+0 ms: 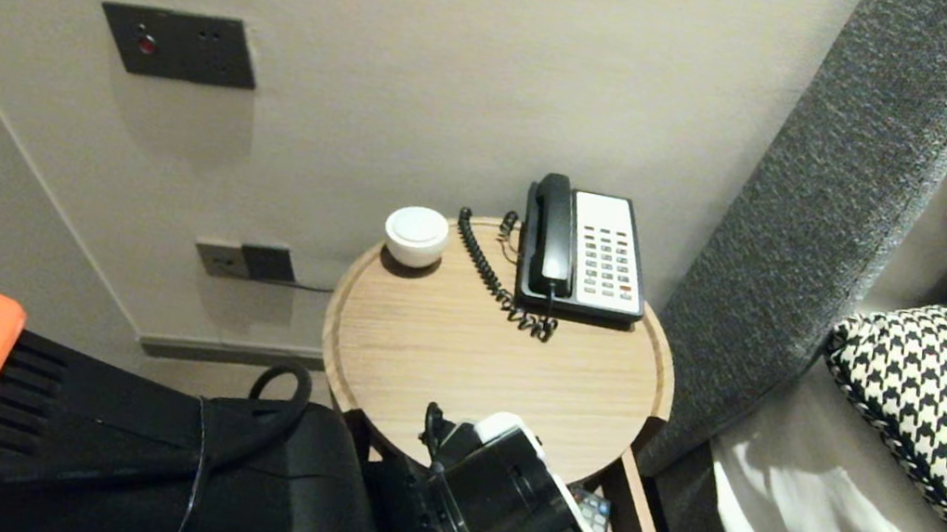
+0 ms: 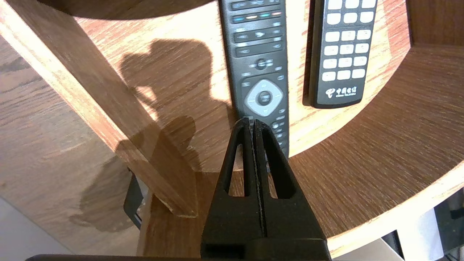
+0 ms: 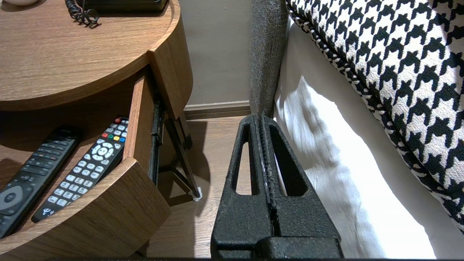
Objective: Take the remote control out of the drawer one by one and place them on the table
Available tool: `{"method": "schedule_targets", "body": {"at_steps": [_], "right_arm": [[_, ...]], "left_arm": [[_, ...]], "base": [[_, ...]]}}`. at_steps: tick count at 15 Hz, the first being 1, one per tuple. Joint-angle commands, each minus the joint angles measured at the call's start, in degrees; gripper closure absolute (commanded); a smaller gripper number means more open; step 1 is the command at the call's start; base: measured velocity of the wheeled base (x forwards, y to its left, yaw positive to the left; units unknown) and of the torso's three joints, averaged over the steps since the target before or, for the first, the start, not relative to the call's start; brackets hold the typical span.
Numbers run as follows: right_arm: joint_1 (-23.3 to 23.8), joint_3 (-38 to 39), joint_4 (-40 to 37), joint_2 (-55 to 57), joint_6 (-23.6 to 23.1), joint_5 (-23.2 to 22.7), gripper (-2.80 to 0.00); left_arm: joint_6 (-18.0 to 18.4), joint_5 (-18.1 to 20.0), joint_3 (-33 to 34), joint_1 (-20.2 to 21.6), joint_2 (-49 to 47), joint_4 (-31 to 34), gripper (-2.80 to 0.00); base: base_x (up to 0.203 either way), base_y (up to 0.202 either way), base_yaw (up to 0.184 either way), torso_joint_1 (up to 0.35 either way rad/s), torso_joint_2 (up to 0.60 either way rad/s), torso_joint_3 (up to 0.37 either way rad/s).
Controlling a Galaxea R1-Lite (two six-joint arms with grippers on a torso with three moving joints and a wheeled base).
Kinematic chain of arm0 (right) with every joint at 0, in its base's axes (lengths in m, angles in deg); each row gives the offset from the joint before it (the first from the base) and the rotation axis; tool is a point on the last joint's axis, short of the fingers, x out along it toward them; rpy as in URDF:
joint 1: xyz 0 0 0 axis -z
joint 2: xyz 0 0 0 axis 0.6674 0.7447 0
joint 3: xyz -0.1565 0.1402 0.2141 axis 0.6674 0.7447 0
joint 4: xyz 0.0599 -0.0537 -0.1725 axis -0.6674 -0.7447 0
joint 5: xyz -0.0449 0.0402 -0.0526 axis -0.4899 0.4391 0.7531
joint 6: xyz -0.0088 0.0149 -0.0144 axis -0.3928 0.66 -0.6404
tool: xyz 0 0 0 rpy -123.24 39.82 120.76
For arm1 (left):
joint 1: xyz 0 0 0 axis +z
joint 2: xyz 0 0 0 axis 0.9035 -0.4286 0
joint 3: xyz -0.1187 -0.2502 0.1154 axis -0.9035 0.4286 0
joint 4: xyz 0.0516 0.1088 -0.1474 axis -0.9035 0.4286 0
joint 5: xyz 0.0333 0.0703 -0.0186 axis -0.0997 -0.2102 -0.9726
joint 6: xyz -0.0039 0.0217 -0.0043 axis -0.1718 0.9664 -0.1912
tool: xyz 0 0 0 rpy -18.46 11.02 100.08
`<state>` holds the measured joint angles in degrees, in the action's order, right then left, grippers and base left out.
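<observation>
Presently, left gripper [image 2: 252, 122] is held clenched, empty, over long dark-grey plastic remote [image 2: 258, 54] in open wooden drawer [image 2: 380, 163]; reopening judged needed for grasping. Right gripper [image 3: 261, 119] parked, clenched, beside white-sheeted bed [image 3: 326, 163].

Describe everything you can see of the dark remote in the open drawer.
The dark remote is long and slim and looks like black plastic. It has a silver-grey round direction pad, rows of small dark buttons and a line of coloured keys farther up. It lies flat and face up on the wooden floor of the drawer. It is beside the white-keyed remote but apart from it. The left claw is shut, with its tips over the remote's near end, hiding part of it. I cannot tell whether they touch.
</observation>
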<state>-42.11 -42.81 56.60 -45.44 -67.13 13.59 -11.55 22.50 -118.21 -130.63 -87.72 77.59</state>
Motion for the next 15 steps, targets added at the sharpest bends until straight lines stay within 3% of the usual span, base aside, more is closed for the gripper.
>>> {"method": "schedule_targets", "body": {"at_steps": [1, 8, 9, 10, 15], "right_arm": [[-0.02, 2.29, 0.06, 0.08, 0.0, 0.02, 0.0], [-0.02, 2.29, 0.06, 0.08, 0.0, 0.02, 0.0], [-0.02, 2.29, 0.06, 0.08, 0.0, 0.02, 0.0], [-0.02, 2.29, 0.06, 0.08, 0.0, 0.01, 0.0], [-0.02, 2.29, 0.06, 0.08, 0.0, 0.01, 0.0]], "left_arm": [[-0.32, 0.67, -0.8, 0.09, -2.02, -0.11, 0.0], [-5.38, 2.04, -8.09, 0.35, -10.54, 0.18, 0.0], [-5.61, 1.8, -8.51, 0.45, -11.31, 0.2, -1.92], [-5.9, 1.75, -9.04, 0.72, -11.85, 0.29, -2.8], [-7.38, 0.12, -9.65, 1.92, -12.95, 0.21, -2.8]], "base": [[0.0, 0.0, 0.0, 0.0, 0.0, 0.0], [0.0, 0.0, 0.0, 0.0, 0.0, 0.0], [0.0, 0.0, 0.0, 0.0, 0.0, 0.0], [0.0, 0.0, 0.0, 0.0, 0.0, 0.0], [0.0, 0.0, 0.0, 0.0, 0.0, 0.0]]}}
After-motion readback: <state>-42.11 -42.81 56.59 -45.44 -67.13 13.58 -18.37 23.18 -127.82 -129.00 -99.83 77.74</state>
